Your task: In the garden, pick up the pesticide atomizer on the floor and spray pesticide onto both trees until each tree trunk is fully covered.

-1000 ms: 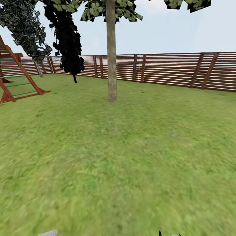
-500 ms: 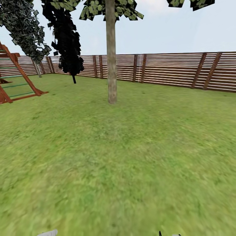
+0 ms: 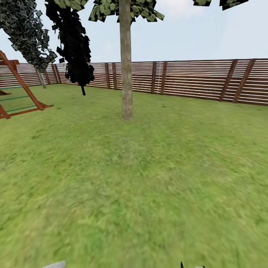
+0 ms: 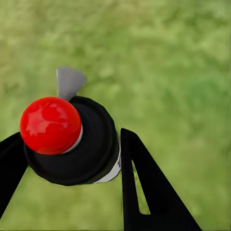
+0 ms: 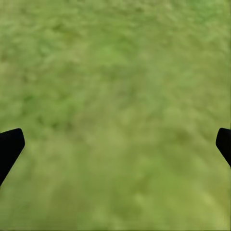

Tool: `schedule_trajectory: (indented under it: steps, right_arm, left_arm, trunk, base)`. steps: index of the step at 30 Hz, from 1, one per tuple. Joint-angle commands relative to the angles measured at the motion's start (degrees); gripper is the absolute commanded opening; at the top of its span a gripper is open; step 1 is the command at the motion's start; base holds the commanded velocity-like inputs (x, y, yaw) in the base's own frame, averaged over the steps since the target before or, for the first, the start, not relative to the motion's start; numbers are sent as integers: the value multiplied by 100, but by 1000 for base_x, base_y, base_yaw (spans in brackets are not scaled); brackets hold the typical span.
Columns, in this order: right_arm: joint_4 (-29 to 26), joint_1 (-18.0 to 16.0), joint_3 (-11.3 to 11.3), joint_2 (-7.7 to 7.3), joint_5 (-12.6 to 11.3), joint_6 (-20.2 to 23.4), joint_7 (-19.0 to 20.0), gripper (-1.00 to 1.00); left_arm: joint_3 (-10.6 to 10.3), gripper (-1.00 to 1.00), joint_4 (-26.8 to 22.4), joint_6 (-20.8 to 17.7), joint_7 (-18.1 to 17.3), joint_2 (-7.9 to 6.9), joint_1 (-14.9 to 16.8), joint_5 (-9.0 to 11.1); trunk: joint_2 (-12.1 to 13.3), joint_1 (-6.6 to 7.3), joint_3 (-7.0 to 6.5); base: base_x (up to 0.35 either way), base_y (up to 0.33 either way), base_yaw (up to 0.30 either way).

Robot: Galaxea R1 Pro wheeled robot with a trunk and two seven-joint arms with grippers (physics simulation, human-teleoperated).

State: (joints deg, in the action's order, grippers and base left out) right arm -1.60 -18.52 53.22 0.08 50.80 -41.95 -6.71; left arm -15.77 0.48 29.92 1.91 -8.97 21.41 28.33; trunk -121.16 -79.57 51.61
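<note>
1. Jaws first: the left gripper (image 4: 67, 159) is clamped on the spray bottle (image 4: 77, 142), a black finger on each side of its dark body; the right gripper (image 5: 115, 144) stands wide apart with nothing between its fingertips, just grass under it.
2. The lawn (image 3: 149, 178) takes up most of the head view, from the lower edge up to the middle of the frame.
3. The slatted wooden fence (image 3: 193, 80) runs across the upper half of the frame, behind the grass.
4. The tree trunk (image 3: 126, 67) stands upright a little left of centre in the upper half, its foot on the grass and its leaves cut off by the top edge. It lies well ahead of the robot, with open lawn between.
5. A black narrow tree (image 3: 74, 44) hangs in the upper left, and a red-brown ladder frame (image 3: 18, 89) sits at the left edge.
6. The bottle, in the left wrist view, is seen end-on: its red cap (image 4: 50, 125) faces the camera at left centre, so its long axis points down toward the grass, not toward the trunk.
7. My judgement: pick-up is done and no spraying looks under way yet. The left arm is the one carrying the bottle, so the robot must close the gap to the trunk and bring the nozzle round to face the bark.
</note>
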Motion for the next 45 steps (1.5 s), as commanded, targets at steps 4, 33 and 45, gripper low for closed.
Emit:
schedule_trajectory:
  steps: [4, 33, 45]
  right_arm:
    - [2, -3, 13, 1, 62, -6, -55, 100]
    - [2, -3, 13, 1, 62, -6, -52, 100]
    - [2, -5, 13, 1, 62, -6, -52, 100]
  left_arm:
    - [-49, -100, 5, 22, 20, 1, 4, 24]
    - [-49, -100, 5, 15, 20, 1, 4, 24]
    - [-49, -100, 5, 16, 20, 1, 4, 24]
  trunk:
    - [-2, -3, 5]
    - [-2, -3, 5]
    - [-2, -3, 5]
  base:
    - [339, 0, 0]
    - [339, 0, 0]
    - [339, 0, 0]
